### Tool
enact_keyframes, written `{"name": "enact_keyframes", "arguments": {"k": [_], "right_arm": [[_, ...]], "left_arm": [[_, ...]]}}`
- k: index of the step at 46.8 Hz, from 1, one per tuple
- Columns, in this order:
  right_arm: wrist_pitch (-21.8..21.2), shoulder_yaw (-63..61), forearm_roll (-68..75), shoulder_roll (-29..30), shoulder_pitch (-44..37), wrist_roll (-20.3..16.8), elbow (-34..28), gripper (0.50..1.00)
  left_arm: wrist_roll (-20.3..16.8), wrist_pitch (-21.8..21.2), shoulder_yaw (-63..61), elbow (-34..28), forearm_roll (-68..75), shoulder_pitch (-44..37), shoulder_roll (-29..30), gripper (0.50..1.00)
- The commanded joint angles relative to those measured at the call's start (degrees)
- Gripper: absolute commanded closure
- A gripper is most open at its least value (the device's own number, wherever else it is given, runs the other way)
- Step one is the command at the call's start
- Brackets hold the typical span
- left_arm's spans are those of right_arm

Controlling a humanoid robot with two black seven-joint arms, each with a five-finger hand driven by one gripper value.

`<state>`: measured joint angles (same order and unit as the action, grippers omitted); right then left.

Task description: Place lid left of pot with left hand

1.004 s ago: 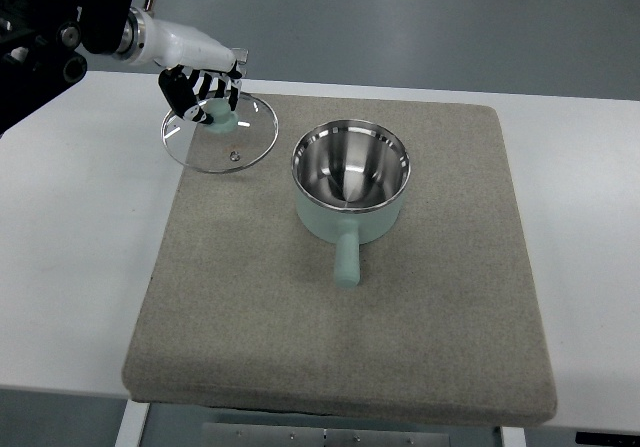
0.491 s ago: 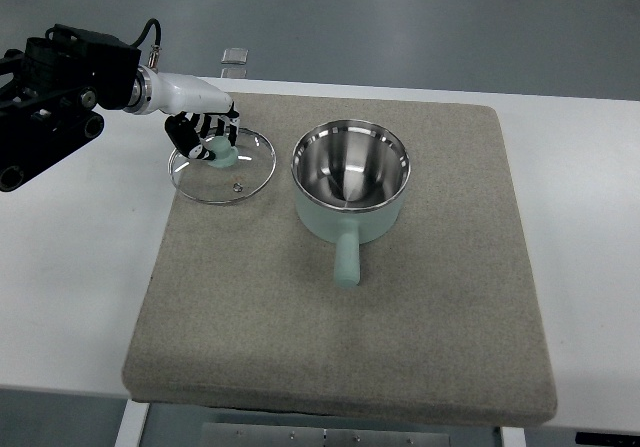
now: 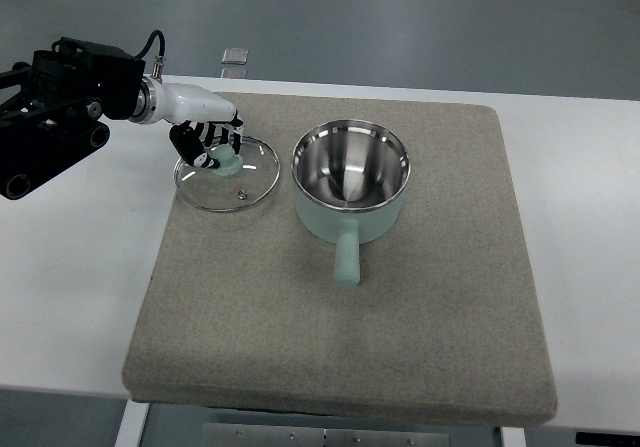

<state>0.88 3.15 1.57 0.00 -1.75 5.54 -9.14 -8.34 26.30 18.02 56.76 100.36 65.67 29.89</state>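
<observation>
Left of the mint-green steel pot (image 3: pixel 350 189), the left hand (image 3: pixel 208 139) grips the round glass lid (image 3: pixel 227 172) by its mint knob (image 3: pixel 228 163); the glass looks rigid, slippery and breakable, so that knob seems the safest hold.

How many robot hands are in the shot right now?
1. The left hand comes in from the upper left, its fingers on the knob of the glass lid, left of the pot. The right hand isn't in view.

Pot (image 3: pixel 351 189) blocks rightward; mat (image 3: pixel 440 317) lies open beyond.
</observation>
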Motion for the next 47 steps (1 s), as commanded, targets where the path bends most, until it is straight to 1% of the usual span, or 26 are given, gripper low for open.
{"name": "enact_keyframes", "arguments": {"k": [1,6,7,9,10,11,20,25,33,47], "right_arm": [[0.0,0.0,0.0,0.0,0.0,0.0,0.0,0.576],[0.0,0.0,0.0,0.0,0.0,0.0,0.0,0.576],[0.0,0.0,0.0,0.0,0.0,0.0,0.0,0.576],[0.0,0.0,-0.1,0.0,0.0,0.0,0.0,0.576],[0.0,0.0,0.0,0.0,0.0,0.0,0.0,0.576],[0.0,0.0,-0.1,0.0,0.0,0.0,0.0,0.576],[0.0,0.0,0.0,0.0,0.0,0.0,0.0,0.576],[0.0,0.0,-0.1,0.0,0.0,0.0,0.0,0.576],[0.0,0.0,-0.1,0.0,0.0,0.0,0.0,0.576],[0.0,0.0,-0.1,0.0,0.0,0.0,0.0,0.576]], "left_arm": [[0.0,-0.1,0.0,-0.2,-0.2,-0.2,-0.1,0.900],[0.0,-0.2,0.1,-0.2,-0.3,-0.3,-0.1,0.733],[0.0,-0.2,0.1,-0.1,-0.3,-0.3,-0.1,0.693],[0.0,-0.2,0.1,-0.1,-0.4,-0.3,0.0,0.571],[0.0,-0.2,0.1,-0.1,-0.5,-0.4,0.0,0.528],[0.0,-0.2,0.1,-0.1,-0.6,-0.3,0.0,0.512],[0.0,-0.2,0.4,-0.5,-6.9,-0.4,0.3,0.506],[0.0,-0.3,0.9,-3.1,-15.3,-0.5,0.1,0.506],[0.0,-0.3,0.9,-11.1,-37.7,-0.2,-0.2,0.506],[-0.3,-0.2,0.9,-27.8,-82.2,-0.2,-5.2,0.506]]}}
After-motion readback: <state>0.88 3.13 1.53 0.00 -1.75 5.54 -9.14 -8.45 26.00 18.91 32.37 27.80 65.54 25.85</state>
